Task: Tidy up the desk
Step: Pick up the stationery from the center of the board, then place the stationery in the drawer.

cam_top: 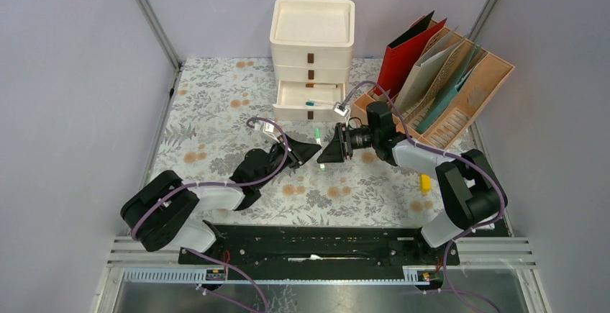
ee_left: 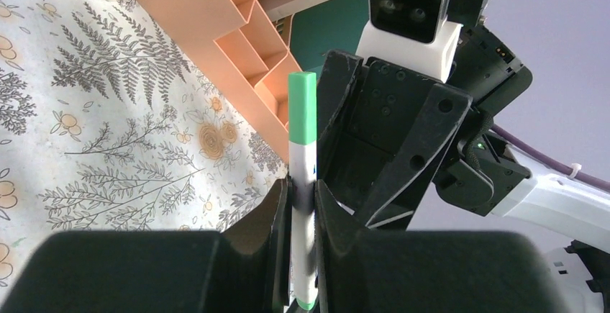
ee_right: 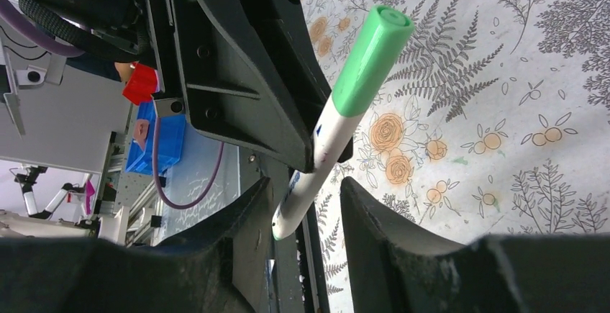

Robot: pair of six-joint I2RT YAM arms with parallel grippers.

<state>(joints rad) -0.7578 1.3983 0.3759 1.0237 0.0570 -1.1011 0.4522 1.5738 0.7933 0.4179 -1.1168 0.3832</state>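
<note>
The desk (cam_top: pixel 216 111) is a fern-and-flower cloth top. My left gripper (cam_top: pixel 308 152) is shut on a white marker with a green cap (cam_top: pixel 317 137) and holds it level, cap towards the back, above the middle of the desk. In the left wrist view the marker (ee_left: pixel 302 140) is pinched between the jaws of that gripper (ee_left: pixel 302 209). My right gripper (cam_top: pixel 332 152) faces it from the right. In the right wrist view that gripper (ee_right: pixel 306 209) is open, and the marker's (ee_right: pixel 345 111) uncapped end sits between its fingers without being clamped.
A cream drawer unit (cam_top: pixel 313 47) stands at the back, its lowest drawer open with a teal pen (cam_top: pixel 316 103) inside. A peach file organizer (cam_top: pixel 467 97) with a red folder (cam_top: pixel 403 57) stands at back right. A small yellow object (cam_top: pixel 425 183) lies by the right arm.
</note>
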